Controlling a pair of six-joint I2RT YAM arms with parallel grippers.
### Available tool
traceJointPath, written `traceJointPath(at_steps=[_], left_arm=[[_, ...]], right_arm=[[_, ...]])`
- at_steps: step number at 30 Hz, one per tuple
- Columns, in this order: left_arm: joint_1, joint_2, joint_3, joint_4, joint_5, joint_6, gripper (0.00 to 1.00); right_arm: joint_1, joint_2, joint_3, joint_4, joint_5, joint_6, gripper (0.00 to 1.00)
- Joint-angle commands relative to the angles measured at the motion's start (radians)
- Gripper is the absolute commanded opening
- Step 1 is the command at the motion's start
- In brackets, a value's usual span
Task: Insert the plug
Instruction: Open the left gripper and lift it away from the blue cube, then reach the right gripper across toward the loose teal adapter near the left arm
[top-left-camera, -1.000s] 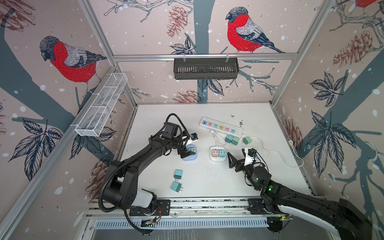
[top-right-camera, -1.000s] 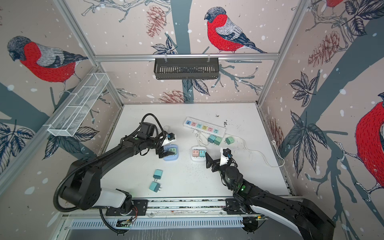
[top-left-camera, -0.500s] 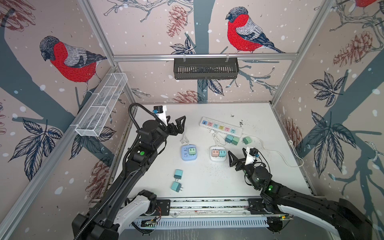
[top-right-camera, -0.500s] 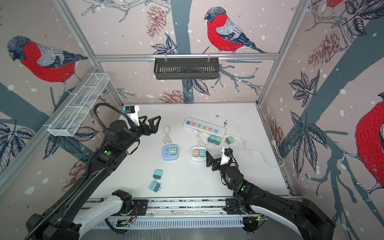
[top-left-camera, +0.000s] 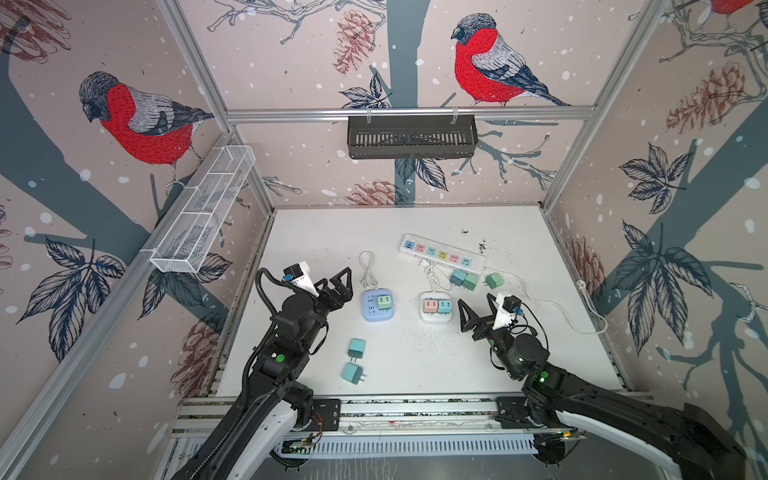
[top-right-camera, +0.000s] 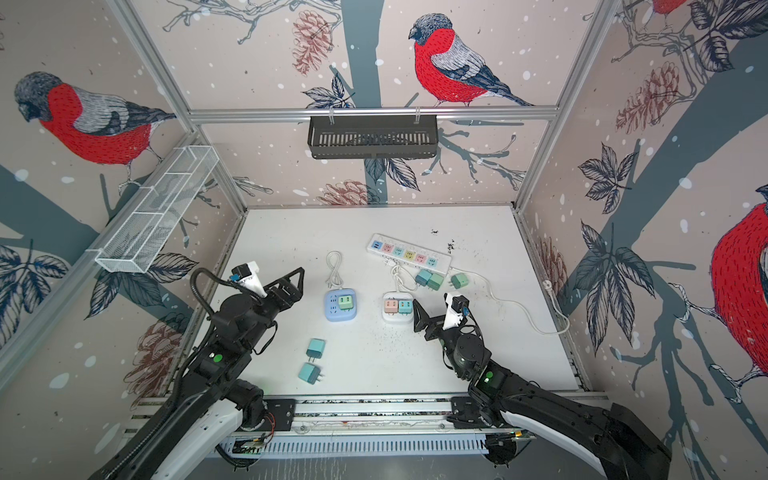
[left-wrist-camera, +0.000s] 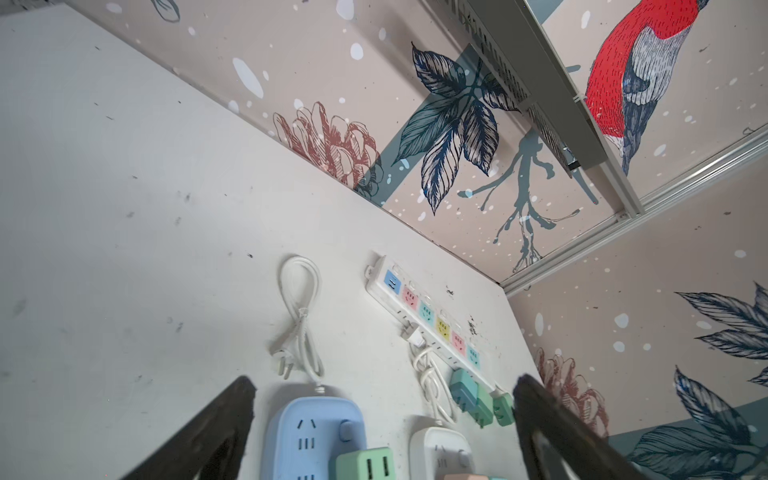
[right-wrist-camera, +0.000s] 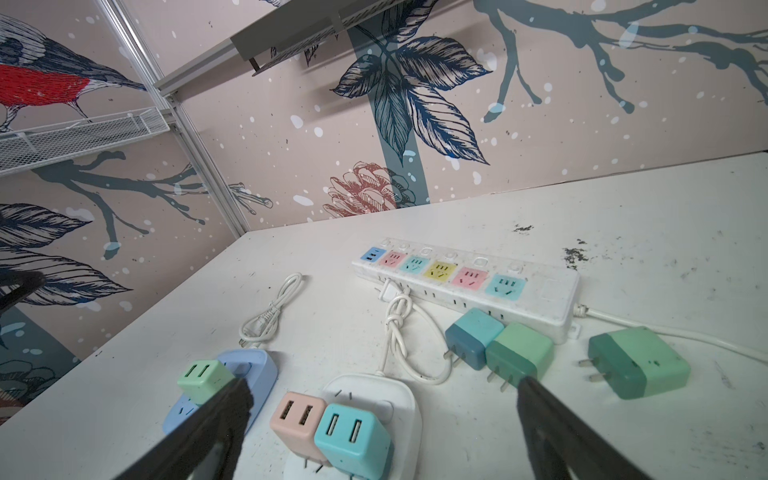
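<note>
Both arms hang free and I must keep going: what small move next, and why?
Probably lower the left gripper toward the nearer teal plug. It and the right gripper stand open and empty, the green plug sits in the blue socket, and that teal plug lies loose close by.

— Where do the top views sit?
— High over the table's (top-left-camera: 332, 232) front edge, tilted down; both take in the whole surface.
— And the wrist cameras?
— Low and close. The left faces the back right corner, the right the back left. Both catch the blue socket block (left-wrist-camera: 311, 432) and the power strip (left-wrist-camera: 432, 320).
</note>
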Motion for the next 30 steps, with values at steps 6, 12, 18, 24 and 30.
traceJointPath(at_steps=[6,12,18,24,30], left_arm=[[-0.001,-0.211,-0.172,0.032,-0.357,0.184,0.97],[0.001,-0.126,-0.327,0.266,-0.407,0.212,0.97],[0.002,0.004,-0.241,0.174,-0.448,0.131,0.97],[0.002,0.053,-0.242,0.216,-0.443,0.15,0.97],[0.004,0.037,-0.251,0.214,-0.479,0.139,0.97]], right_arm=[[0.004,0.245,-0.071,0.228,0.122,-0.052,1.0],[0.113,0.266,0.045,0.1,0.213,-0.046,0.98],[0.296,0.248,0.203,-0.144,0.382,0.037,0.94],[0.403,0.385,0.344,-0.266,0.398,0.143,0.9],[0.514,0.652,0.53,-0.334,0.445,0.177,0.92]])
